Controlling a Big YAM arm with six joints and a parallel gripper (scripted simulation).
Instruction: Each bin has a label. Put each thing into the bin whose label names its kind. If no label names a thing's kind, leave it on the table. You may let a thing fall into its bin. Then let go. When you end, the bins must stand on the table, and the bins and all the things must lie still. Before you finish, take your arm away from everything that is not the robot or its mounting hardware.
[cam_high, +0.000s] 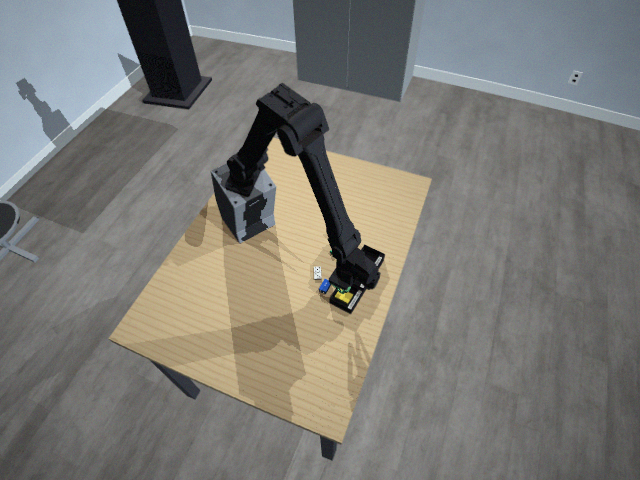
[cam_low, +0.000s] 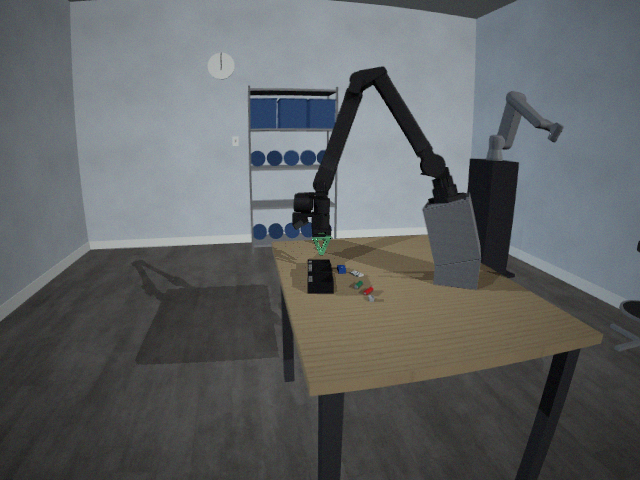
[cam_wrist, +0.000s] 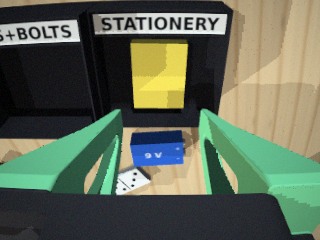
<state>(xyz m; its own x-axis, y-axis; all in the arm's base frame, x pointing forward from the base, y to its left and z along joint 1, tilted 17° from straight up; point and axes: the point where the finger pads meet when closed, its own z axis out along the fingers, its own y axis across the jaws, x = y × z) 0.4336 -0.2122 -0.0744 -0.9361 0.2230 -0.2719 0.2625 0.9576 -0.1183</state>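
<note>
A black row of three bins (cam_high: 357, 283) stands near the table's right edge. In the wrist view one is labelled STATIONERY (cam_wrist: 160, 24) and another ends in "+BOLTS" (cam_wrist: 40, 32). A yellow block (cam_wrist: 159, 74) lies inside the STATIONERY bin and also shows in the top view (cam_high: 341, 297). My gripper (cam_wrist: 161, 119) (cam_low: 321, 250) hangs above the bins. Its green fingers stand apart with nothing between them. A blue block (cam_wrist: 158, 148) and a white domino (cam_wrist: 132, 180) lie on the table beside the bins.
A green piece (cam_low: 357, 284), a red piece (cam_low: 368, 290) and a small grey piece (cam_low: 371, 298) lie on the table right of the bins. The arm's grey base (cam_high: 244, 209) stands at the back of the table. The bins sit close to the table edge.
</note>
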